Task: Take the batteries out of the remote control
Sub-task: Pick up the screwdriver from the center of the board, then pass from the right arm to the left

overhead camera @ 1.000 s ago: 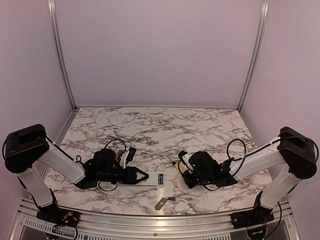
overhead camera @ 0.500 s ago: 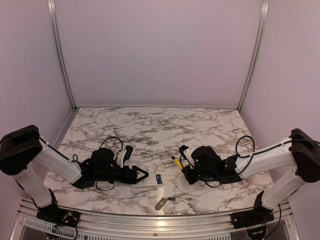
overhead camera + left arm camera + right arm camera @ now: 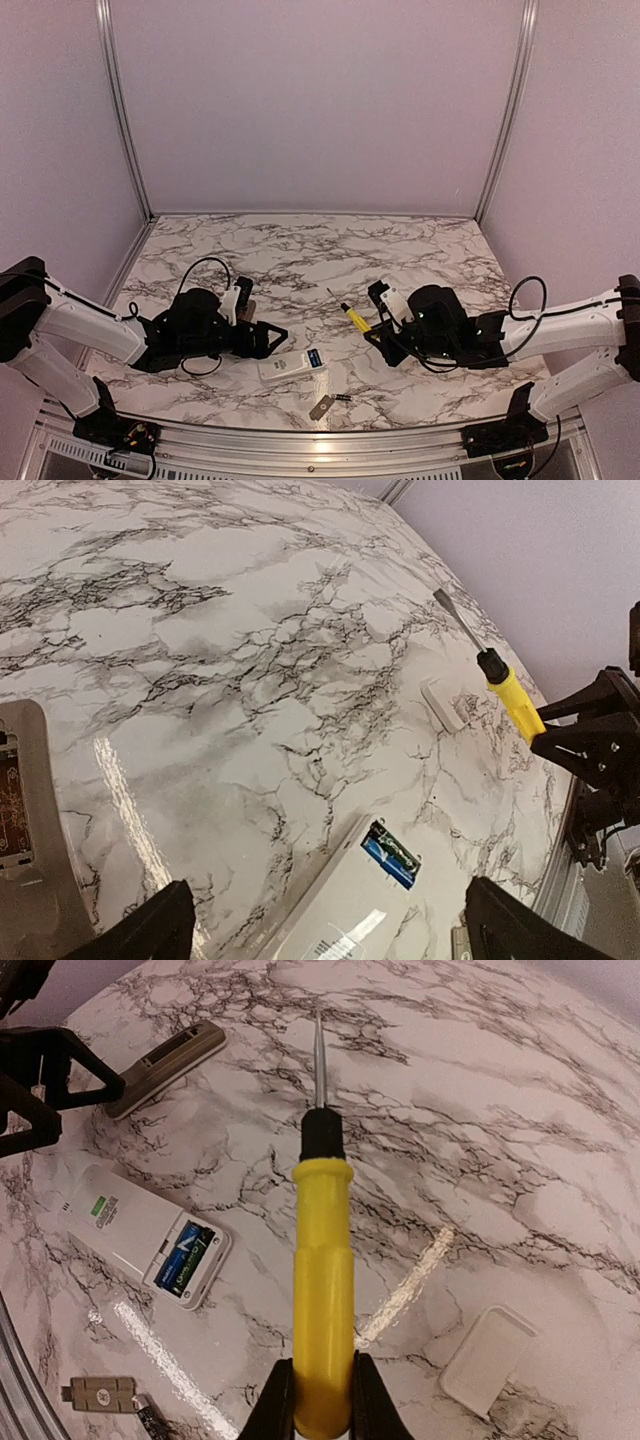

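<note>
white remote (image 3: 292, 366): lay on the tabletop (image 3: 300, 250) with its compartment uncovered.
white cover plate (image 3: 321, 407): lay off the remote, to its right.
dark battery (image 3: 342, 398): out of the remote, on the tabletop near the front edge.
blue battery (image 3: 190, 1257): sat in the open compartment at the remote's end, not yet taken out.
progress: part done by my reading. One cell was out and the blue one remained. A second dark cell could not be made out.
left tool (image 3: 335, 930): spread wide and holding nothing, low over the tabletop just beside the remote.
right tool (image 3: 320, 1405): pressed onto the yellow handle of the screwdriver (image 3: 322, 1260), whose blade pointed away from it, clear of the remote.
since a second earlier: the left tool, then nearly closed at the remote, had opened and drawn back toward its own side. The remote had swung slightly. The right arm had raised the screwdriver. The dark battery had not moved.
</note>
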Available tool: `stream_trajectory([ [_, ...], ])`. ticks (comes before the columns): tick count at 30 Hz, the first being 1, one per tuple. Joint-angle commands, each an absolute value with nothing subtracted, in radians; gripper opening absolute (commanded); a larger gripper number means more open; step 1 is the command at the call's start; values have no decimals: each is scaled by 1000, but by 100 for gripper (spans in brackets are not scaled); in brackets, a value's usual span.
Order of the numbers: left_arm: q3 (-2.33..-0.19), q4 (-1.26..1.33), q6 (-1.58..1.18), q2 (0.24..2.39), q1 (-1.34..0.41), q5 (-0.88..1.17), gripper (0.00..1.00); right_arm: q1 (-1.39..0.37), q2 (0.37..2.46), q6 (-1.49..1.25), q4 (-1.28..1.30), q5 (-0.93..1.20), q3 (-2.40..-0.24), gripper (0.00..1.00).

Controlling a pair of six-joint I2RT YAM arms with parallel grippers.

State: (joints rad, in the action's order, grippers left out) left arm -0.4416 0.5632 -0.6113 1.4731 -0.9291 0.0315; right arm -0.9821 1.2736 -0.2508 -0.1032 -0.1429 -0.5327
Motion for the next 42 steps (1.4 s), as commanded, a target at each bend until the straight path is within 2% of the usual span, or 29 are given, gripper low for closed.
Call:
stream_trajectory([
  [1,-431,603,-511,1427,-928,72,96,-978,1214,-219,-183,-14,-501,0],
  [15,-400,818,-250,1416,-927,386,89,-978,1185,-205,-298,386,-486,0],
  [23,-451,832,-151,1440,-892,616,86,-986,1229,-234,-299,488,-518,0],
  [27,-489,787,-103,1450,-892,697,76,-997,1249,-237,-314,518,-525,0],
  [33,-530,759,-82,1492,-891,744,53,-1012,1269,-228,-302,525,-548,0],
  [42,-546,752,-72,1514,-891,792,26,-1015,1268,-218,-288,523,-557,0],
])
